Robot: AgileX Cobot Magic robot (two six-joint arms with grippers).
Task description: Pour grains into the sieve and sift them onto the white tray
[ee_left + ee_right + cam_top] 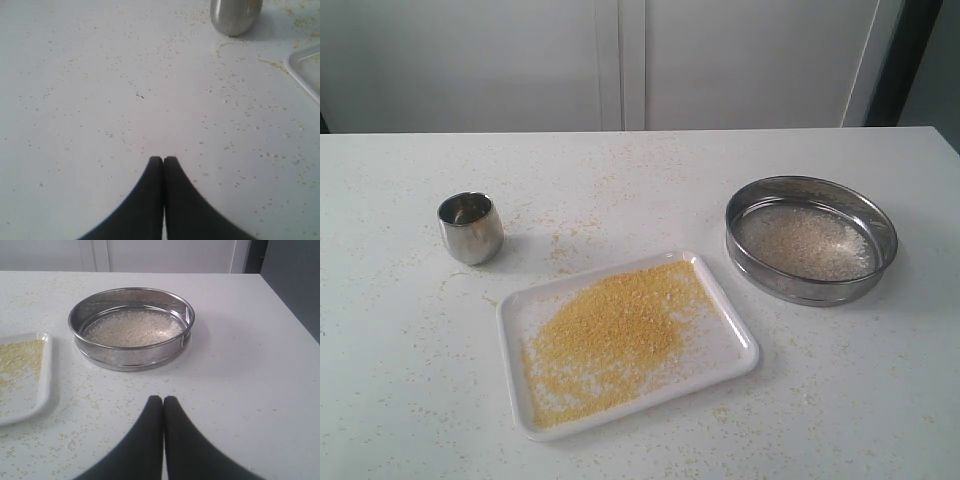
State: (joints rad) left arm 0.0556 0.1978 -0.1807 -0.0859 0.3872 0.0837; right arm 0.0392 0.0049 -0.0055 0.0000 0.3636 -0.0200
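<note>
Fingers (145, 205) (145, 445) together on both arms

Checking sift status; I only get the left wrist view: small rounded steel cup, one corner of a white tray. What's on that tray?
Observer: The flat rectangular white plastic tray holds a spread of fine yellow grains.
Operator: What's beside it?
Observer: A wide round stainless-steel sieve, apart from the tray, pale whitish grains left on its mesh.
Operator: Other wrist feed?
Observer: The right gripper is shut on nothing, short of the sieve.

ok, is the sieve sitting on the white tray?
No, the sieve stands on the table beside the white tray, apart from it.
</note>
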